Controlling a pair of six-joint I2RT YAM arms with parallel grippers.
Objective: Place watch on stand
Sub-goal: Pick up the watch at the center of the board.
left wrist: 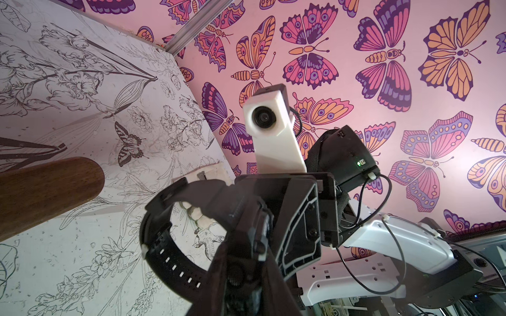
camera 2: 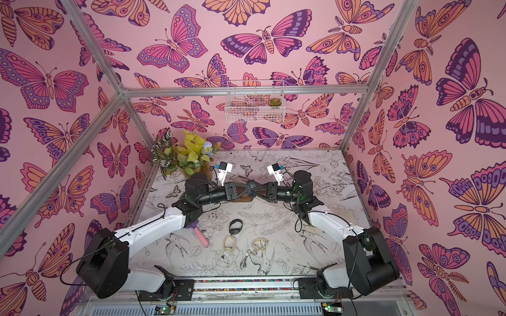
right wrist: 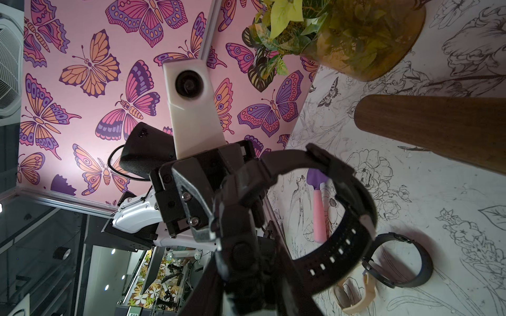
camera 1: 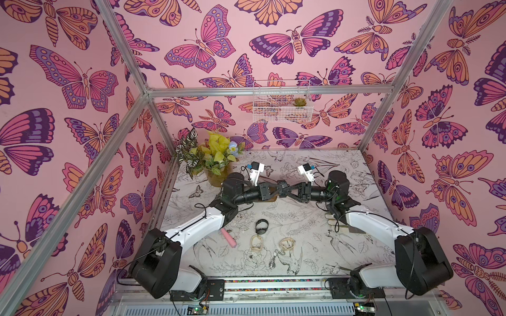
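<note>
Above the middle of the flower-printed table [camera 1: 315, 246], the left gripper [camera 1: 276, 190] and right gripper [camera 1: 287, 191] meet nose to nose with a black watch [left wrist: 175, 262] between them, its buckled strap standing as an open loop. The watch hangs just off the rounded end of the stand [left wrist: 49, 191], not on it. The loop seems turned toward the wooden bar, presumably so it can be slid over that end, with two arms there to pass the watch from the left gripper to the right. The left gripper looks clenched on the watch near its case. The right gripper's fingers reach the same spot, but whether they pinch or lie loose I cannot tell, because the case is buried among dark fingers in both wrist views. In both top views the arms cover most of the stand, leaving only a sliver of its base [camera 1: 272, 202]. A second black watch [camera 1: 262, 226] and a pair of cream watches [camera 1: 256, 243] lie nearer the arm bases, well apart from the stand.
</note>
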